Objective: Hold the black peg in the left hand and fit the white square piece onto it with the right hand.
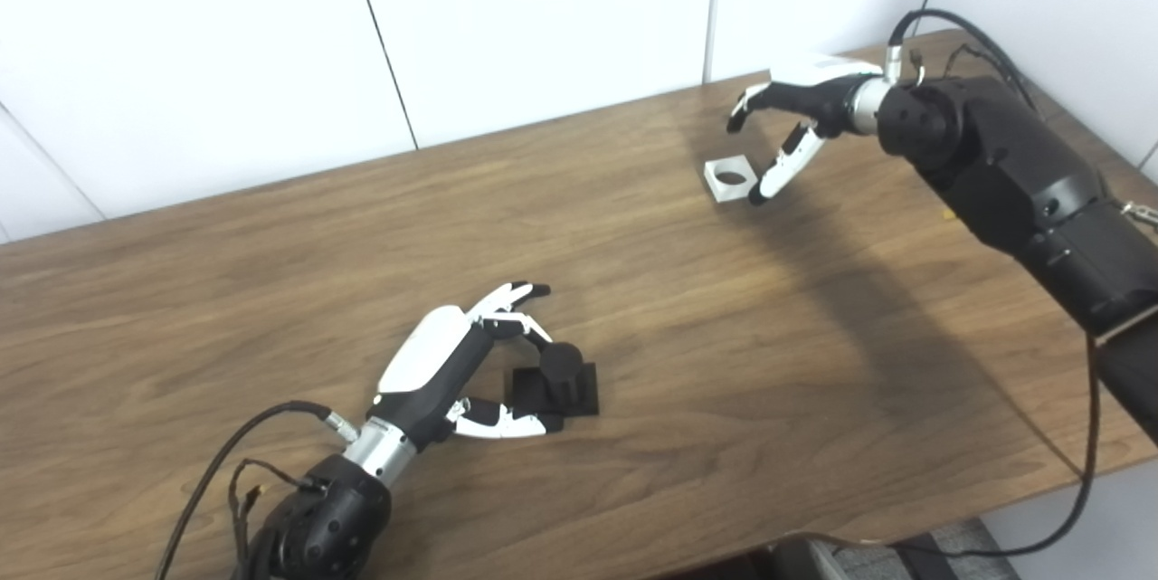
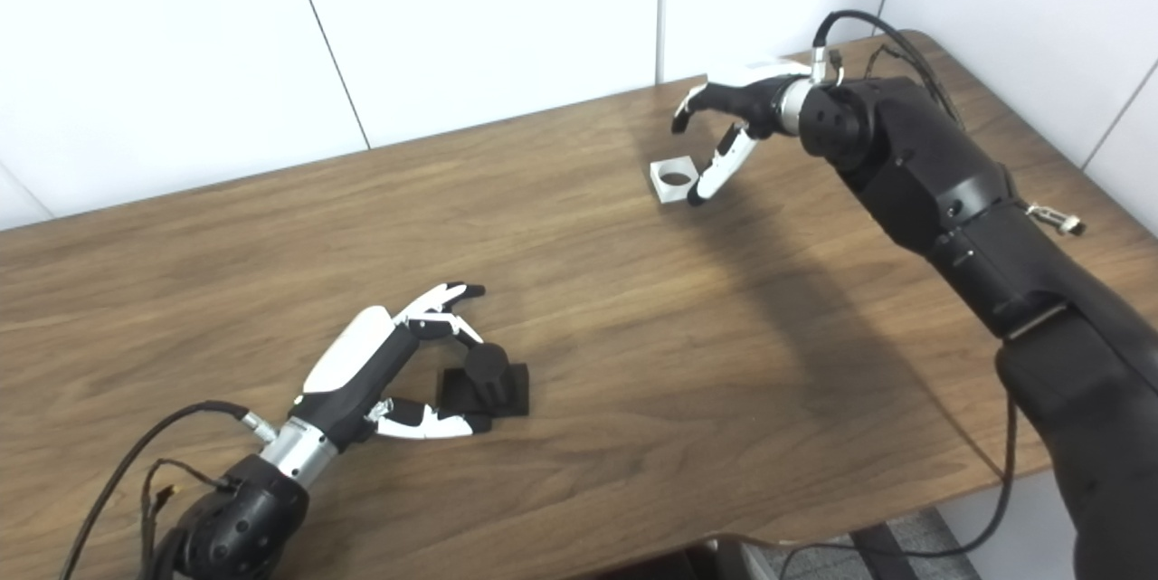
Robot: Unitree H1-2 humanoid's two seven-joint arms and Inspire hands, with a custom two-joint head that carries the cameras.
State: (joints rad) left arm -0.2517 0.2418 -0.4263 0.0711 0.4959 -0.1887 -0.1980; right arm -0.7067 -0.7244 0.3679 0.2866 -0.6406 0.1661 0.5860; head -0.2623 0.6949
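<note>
The black peg point(image 1: 563, 374), a short cylinder on a square black base, stands on the wooden table point(image 1: 271, 272) near the front middle. My left hand point(image 1: 452, 363) reaches around it from the left, fingers spread above and thumb below the base, open and not clearly gripping. The white square piece point(image 1: 729, 178), with a round hole, lies flat far back on the right. My right hand point(image 1: 787, 123) hovers over it, open, with its fingers arched above and the thumb tip beside the piece's right edge.
White wall panels point(image 1: 543, 19) rise behind the table's back edge. The right arm point(image 1: 1022, 173) stretches across the table's right end, trailing a cable point(image 1: 1086, 435) past the front edge. A cable point(image 1: 235, 453) also loops from the left wrist.
</note>
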